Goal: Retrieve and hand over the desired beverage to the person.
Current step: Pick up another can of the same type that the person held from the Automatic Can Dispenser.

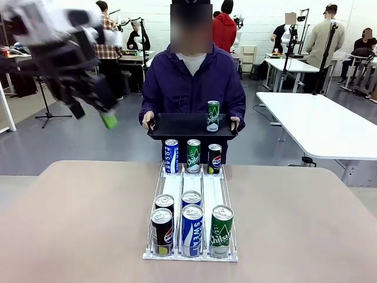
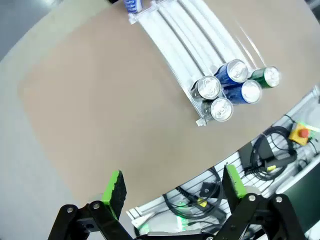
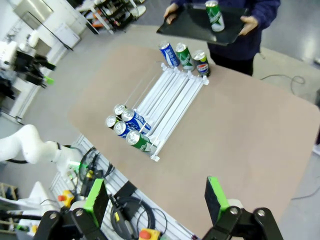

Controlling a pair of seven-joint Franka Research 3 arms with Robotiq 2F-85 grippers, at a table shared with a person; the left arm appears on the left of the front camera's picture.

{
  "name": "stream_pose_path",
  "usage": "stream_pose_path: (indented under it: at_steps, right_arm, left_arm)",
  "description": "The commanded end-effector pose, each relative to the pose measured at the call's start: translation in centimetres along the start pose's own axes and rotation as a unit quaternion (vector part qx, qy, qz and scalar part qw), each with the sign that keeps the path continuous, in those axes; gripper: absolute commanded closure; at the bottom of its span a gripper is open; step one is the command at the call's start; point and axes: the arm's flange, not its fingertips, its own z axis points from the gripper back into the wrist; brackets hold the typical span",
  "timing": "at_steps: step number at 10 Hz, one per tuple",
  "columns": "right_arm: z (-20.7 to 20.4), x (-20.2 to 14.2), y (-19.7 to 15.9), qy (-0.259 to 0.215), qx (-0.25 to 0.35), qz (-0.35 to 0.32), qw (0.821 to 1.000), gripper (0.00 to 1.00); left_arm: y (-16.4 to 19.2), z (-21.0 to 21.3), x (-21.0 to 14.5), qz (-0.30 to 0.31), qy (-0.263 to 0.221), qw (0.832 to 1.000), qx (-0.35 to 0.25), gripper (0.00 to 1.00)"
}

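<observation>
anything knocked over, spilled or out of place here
Nothing stands out. The cans in the white rack all stand upright, and the green can stands upright on the black tray that the person holds level.

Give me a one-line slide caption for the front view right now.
Person holds a black tray bearing one green can beyond the can rack; left pincer open, aloft.

Three green cans, three blue cans and three black cans are standing. One person is holding one tray; one rack is sitting there.
</observation>
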Motion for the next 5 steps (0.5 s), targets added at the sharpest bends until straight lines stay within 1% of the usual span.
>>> stream_pose_path:
  at_steps: [1,2,3,5]
  right_arm:
    - [-0.2,0.0,-0.3,0.001,0.004,0.006,1.000,0.00]
    - [-0.2,0.0,-0.3,0.001,0.004,0.006,1.000,0.00]
    - [-0.2,0.0,-0.3,0.001,0.004,0.006,1.000,0.00]
    - [-0.2,0.0,-0.3,0.001,0.004,0.006,1.000,0.00]
  left_arm:
    - [-1.9,-2.8,2.5,0.079,0.040,0.996,0.018,0.00]
    - [-3.6,-4.2,3.5,0.106,0.036,0.994,0.007,0.00]
    - [-4.5,-4.8,4.2,0.119,0.033,0.992,-0.007,0.00]
    - [-4.8,-5.1,4.7,0.115,0.037,0.993,-0.015,0.00]
